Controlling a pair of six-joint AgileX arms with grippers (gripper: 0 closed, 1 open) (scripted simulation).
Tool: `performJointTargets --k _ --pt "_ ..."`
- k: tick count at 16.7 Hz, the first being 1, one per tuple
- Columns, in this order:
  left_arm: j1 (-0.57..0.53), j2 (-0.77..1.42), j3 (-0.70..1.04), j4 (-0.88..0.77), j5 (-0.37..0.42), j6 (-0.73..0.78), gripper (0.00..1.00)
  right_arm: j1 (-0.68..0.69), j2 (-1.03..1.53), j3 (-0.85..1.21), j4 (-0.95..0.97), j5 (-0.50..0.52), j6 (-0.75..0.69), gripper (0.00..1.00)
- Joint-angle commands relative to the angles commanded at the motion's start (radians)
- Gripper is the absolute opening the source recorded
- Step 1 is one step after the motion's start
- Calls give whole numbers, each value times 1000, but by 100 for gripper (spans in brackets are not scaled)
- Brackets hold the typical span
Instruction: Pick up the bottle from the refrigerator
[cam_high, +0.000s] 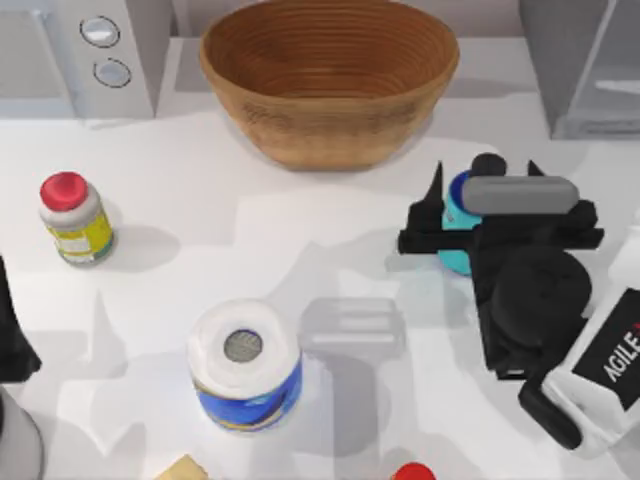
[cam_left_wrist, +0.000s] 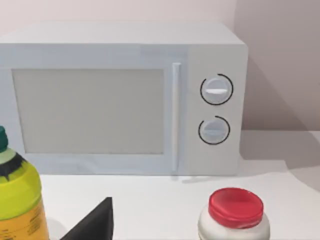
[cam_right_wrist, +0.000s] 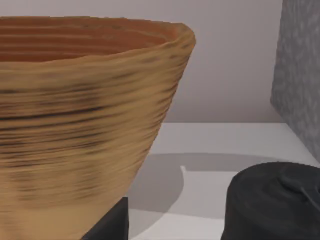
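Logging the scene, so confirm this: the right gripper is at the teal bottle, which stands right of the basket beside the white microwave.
Wrong about the neighbour. In the top view the bottle, with the right gripper at it, stands near the grey refrigerator; the microwave is left of the basket.

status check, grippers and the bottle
Right gripper over the bottle, front of refrigerator. Left gripper parked at left edge. Nothing blocking.
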Motion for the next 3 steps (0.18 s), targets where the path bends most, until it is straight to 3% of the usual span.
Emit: performJointTargets --k 3 --pt "0 0 0 0 0 0 100 0 0 0 0 0 0 100"
